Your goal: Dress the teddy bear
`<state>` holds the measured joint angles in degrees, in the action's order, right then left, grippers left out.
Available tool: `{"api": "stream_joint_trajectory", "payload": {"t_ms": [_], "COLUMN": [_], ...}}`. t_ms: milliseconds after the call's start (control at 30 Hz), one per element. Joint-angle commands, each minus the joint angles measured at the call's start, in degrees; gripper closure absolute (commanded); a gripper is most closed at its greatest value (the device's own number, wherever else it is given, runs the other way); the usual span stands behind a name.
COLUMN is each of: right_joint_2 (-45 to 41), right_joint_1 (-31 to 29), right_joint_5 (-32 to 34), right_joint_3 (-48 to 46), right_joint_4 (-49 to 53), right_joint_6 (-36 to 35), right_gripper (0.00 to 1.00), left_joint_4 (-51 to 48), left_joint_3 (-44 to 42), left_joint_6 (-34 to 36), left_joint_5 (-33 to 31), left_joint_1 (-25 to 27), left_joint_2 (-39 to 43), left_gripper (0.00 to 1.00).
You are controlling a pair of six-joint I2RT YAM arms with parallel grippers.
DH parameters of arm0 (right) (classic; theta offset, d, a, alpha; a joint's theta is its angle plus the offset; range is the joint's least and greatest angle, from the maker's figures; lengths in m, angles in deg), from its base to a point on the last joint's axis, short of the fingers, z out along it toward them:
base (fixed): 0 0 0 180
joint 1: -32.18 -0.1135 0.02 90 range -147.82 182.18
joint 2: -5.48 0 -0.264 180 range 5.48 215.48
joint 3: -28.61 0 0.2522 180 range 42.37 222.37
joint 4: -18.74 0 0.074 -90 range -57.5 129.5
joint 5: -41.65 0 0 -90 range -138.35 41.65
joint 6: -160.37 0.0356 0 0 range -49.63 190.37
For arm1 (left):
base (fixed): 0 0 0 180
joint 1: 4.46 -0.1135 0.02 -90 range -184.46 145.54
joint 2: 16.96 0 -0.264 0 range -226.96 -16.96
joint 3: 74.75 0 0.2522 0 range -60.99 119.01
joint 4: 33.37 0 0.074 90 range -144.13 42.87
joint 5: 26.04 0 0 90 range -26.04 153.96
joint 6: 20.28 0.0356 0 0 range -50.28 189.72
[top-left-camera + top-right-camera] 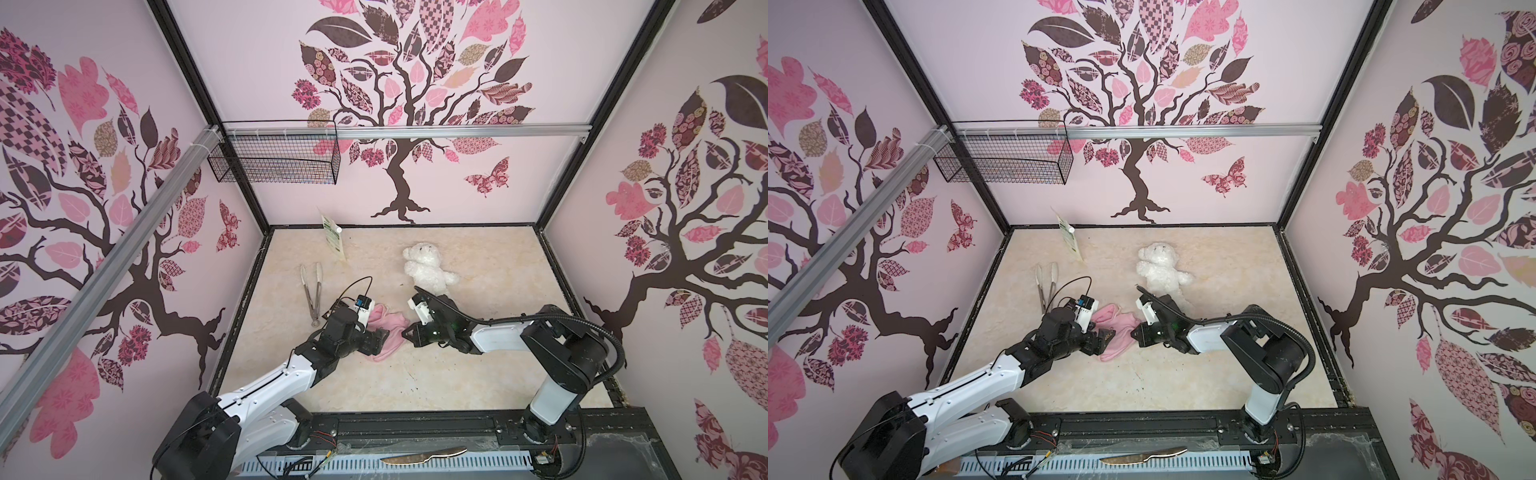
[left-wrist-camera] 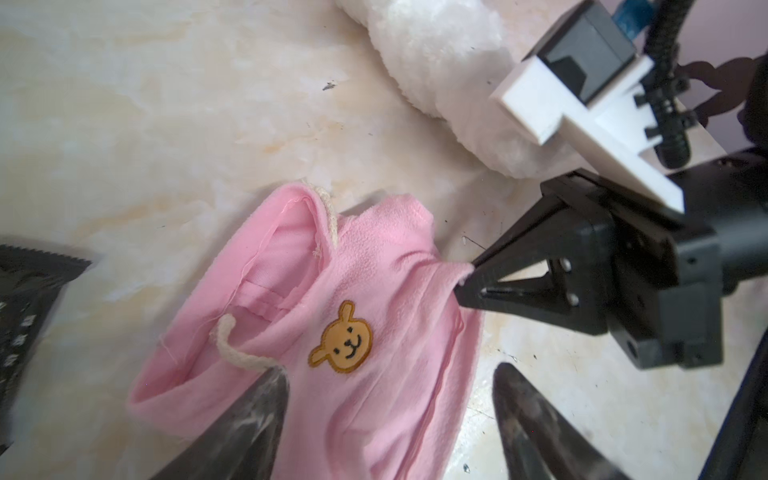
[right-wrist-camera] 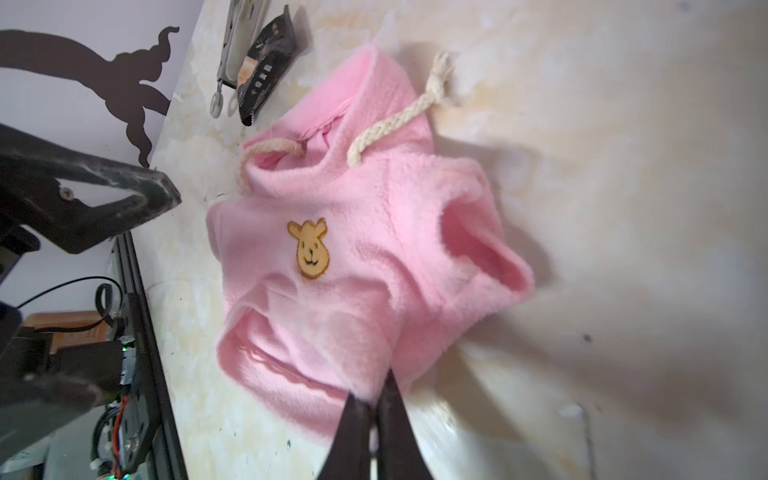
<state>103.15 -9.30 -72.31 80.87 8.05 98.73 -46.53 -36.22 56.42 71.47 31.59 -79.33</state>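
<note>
Pink hoodie (image 3: 357, 257): lies rumpled on the table (image 1: 478, 374) between the two grippers, bear-face patch up, hood and cords spread out.
Right gripper (image 3: 374, 388): jaws together, clamped on a small fold at the hoodie's edge, on the far side from the hood.
Left gripper (image 2: 390, 370): jaws apart over the hoodie, one finger above the cloth beside the patch, the other above bare table; it grips nothing.
Teddy bear (image 1: 426, 266): undressed, lying on the table behind the hoodie, head toward the back wall, apart from the cloth and close to the right wrist.
Step in hand: probably taking a two-handed hold on the hoodie so its bottom opening can be spread.
Doing it well: the left jaws should close on one layer of the hem only, opposite the right pinch, not on both layers.
Caution: the right pinch looks shallow, so pull gently and keep clear of the cords.
Clutter: tongs (image 1: 312, 291) and a dark packet (image 3: 266, 70) lie nearby.
</note>
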Motion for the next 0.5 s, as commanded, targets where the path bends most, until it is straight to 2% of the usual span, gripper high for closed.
{"api": "stream_joint_trajectory", "payload": {"t_ms": [0,200,467], "right_joint_2": [-4.1,-5.3,-4.6], "right_joint_1": [0.0,2.5,2.8], "right_joint_5": [-5.2,-7.8,-9.9], "right_joint_3": [0.3,0.3,1.5], "right_joint_4": [-0.8,0.8,1.2], "right_joint_6": [1.1,1.6,1.7], "right_gripper": [0.95,0.95,0.95], "left_joint_4": [1.9,-1.7,-1.6], "left_joint_3": [1.3,5.1,7.3], "left_joint_6": [5.9,11.5,12.0], "left_joint_5": [2.4,-3.9,-7.5], "left_joint_1": [1.7,6.8,7.7], "left_joint_2": [-1.9,-8.1,-13.6], "left_gripper": [0.19,0.22,0.28]}}
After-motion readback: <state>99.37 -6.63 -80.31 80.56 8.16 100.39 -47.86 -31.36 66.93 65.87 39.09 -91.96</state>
